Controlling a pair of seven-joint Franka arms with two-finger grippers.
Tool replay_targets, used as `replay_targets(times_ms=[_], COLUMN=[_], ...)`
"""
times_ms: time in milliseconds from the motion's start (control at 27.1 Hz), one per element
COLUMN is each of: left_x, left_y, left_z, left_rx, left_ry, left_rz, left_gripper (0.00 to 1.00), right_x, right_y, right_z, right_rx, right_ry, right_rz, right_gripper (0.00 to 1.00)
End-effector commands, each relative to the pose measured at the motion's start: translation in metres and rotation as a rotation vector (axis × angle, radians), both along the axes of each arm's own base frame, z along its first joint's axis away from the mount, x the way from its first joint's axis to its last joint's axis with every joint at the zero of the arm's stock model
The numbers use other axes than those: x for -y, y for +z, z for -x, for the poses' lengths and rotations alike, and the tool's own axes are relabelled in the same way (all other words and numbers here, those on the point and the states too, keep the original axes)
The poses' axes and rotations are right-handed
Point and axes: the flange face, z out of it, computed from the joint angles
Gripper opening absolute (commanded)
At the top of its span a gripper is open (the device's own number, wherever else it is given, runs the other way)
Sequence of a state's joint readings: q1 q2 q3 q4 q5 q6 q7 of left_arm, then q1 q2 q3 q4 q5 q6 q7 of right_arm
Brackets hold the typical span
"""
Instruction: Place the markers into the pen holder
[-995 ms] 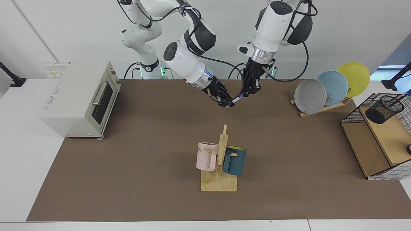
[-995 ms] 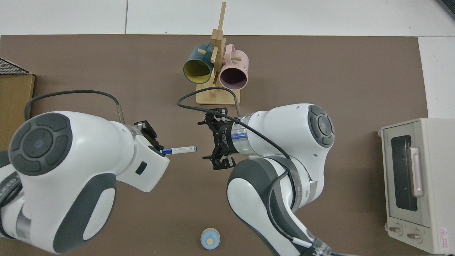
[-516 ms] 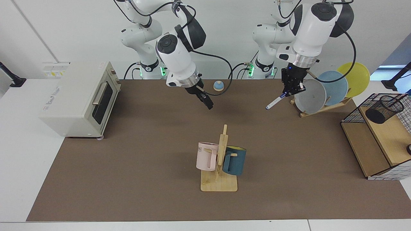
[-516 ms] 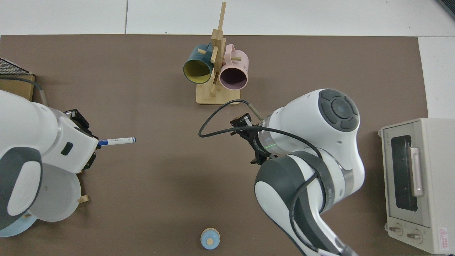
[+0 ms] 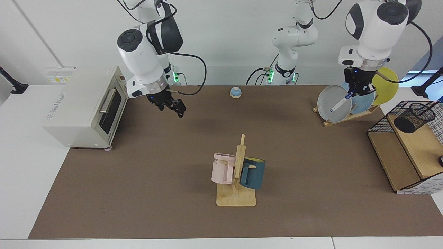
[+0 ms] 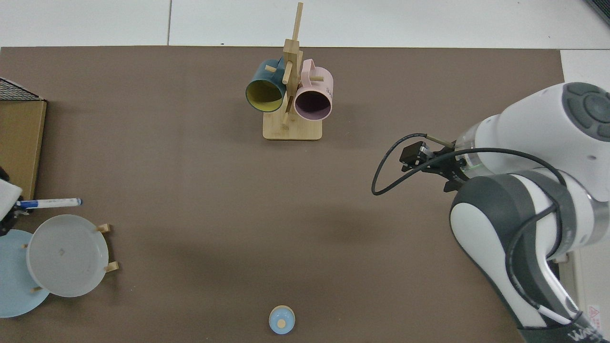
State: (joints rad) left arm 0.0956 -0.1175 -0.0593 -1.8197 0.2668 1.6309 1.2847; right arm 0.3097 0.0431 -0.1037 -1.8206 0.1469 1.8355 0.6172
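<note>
- The marker hangs tilted in the left pincer, clamped at its capped end, in front of the grey plate.
- The pen holder stands upright on the wooden shelf, well apart.
- The right pincer hovers empty near the toaster oven; it is wide open.

A cream toaster oven stands at the mat's edge. In the middle, a wooden mug tree carries a pink mug and a teal mug. Grey, blue and yellow plates lean in a wooden rack. A small blue knob sits near the wall.
</note>
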Motion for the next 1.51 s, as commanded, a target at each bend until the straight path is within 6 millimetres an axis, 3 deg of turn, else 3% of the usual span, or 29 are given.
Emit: replay_targets(times_ms=[0, 147, 332, 479, 663, 958, 1106, 1474], left_x=[-0.045, -0.086, -0.111, -0.14, -0.159, -0.17, -0.17, -0.164], left_y=[0.034, 0.041, 0.051, 0.06, 0.063, 0.067, 0.052, 0.037], left_z=[-0.007, -0.003, -0.007, -0.006, -0.016, -0.045, -0.064, -0.06], left_rx=[-0.033, -0.042, -0.04, -0.023, 0.029, 0.037, -0.011, -0.067], left_ry=[-0.079, -0.035, -0.026, 0.007, -0.064, -0.23, -0.325, -0.376], left_rz=[-0.135, -0.212, -0.339, -0.388, -0.41, -0.462, -0.503, -0.538], left_gripper=[0.0, 0.0, 0.0, 0.0, 0.0, 0.0, 0.0, 0.0], right_x=[0.049, 0.069, 0.079, 0.087, 0.087, 0.087, 0.084, 0.088], right_y=[0.007, 0.017, 0.023, 0.026, 0.032, 0.032, 0.033, 0.035], right_z=[-0.004, -0.008, -0.012, -0.013, -0.011, -0.008, 0.0, 0.004], right_rx=[0.032, 0.062, 0.075, 0.091, 0.111, 0.096, 0.062, 0.066], right_ry=[0.171, 0.279, 0.449, 0.43, 0.399, 0.346, 0.354, 0.366], right_rz=[0.045, 0.099, 0.211, 0.188, 0.136, 0.036, 0.035, 0.047], right_gripper=[1.0, 1.0, 1.0, 1.0, 1.0, 1.0, 1.0, 1.0])
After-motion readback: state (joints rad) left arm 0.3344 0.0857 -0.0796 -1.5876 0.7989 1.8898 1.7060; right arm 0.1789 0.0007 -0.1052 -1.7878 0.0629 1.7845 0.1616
